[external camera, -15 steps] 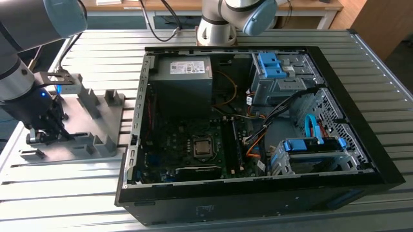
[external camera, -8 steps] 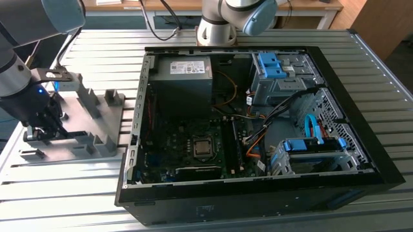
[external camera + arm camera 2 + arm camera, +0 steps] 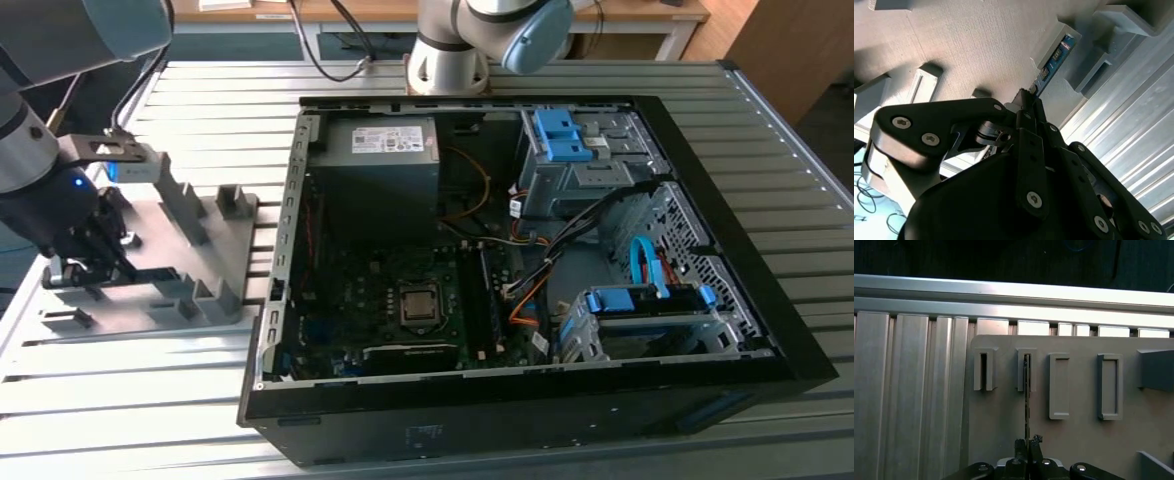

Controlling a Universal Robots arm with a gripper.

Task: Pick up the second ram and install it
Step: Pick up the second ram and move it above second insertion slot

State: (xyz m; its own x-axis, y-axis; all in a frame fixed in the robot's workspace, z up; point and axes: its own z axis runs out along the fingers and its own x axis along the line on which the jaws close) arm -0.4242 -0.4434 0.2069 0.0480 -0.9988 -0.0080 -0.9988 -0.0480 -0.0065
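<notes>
- The slatted table [image 3: 787, 150] carries an open PC case [image 3: 534, 425] and, at the exterior view's left, a grey rack [image 3: 227, 255].
- My gripper [image 3: 1027, 443] hangs low over the rack, well apart from the case, with its fingers pinched together on one end of the ram.
- The ram [image 3: 1056, 52], a thin blue stick, stands on edge with its far end in a narrow rack slot.

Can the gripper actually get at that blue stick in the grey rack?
Probably yes: in both wrist views the gripper sits right at the end of the stick, with nothing between them.
</notes>
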